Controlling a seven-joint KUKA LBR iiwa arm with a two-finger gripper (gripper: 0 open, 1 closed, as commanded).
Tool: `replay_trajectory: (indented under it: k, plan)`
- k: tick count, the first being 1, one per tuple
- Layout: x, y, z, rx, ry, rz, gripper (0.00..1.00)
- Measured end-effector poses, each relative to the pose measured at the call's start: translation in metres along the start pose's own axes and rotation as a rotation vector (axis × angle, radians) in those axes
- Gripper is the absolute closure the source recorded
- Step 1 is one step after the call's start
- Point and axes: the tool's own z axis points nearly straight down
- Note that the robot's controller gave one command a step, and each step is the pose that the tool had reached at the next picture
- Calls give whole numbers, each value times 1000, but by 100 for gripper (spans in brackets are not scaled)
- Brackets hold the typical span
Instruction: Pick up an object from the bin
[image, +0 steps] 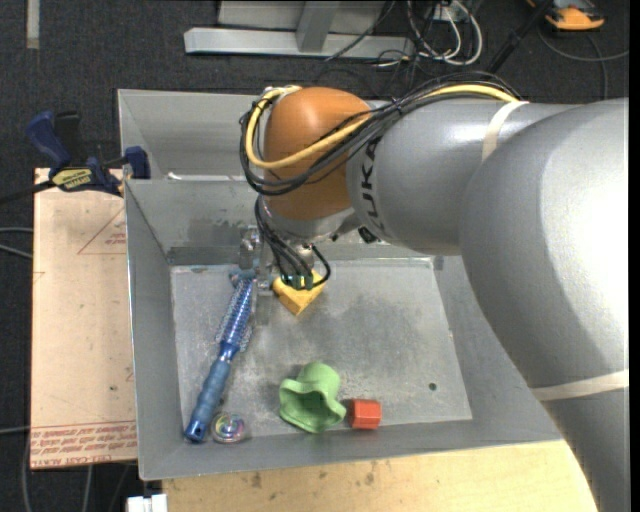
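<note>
My gripper (258, 268) hangs below the orange wrist cover, near the back of the bin floor and left of centre. Its metal tips are at the upper end of a long blue ribbed tool (226, 352) that lies slanted toward the front left corner. A small yellow block (297, 294) sits right beside the gripper, on its right, partly under the wrist. Whether the fingers are around the blue tool's end I cannot make out.
A green crumpled soft thing (311, 398) lies near the front edge, with a small red-orange cube (366, 414) touching its right side. A small shiny round piece (229, 429) rests by the blue tool's lower end. The big grey arm covers the bin's right side.
</note>
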Motion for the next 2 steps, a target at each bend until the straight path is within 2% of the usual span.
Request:
replay_trajectory:
  k: [1,2]
  plan:
    - [17,6,63,1,-4,-438,0]
    - [17,7,63,-1,-5,-435,0]
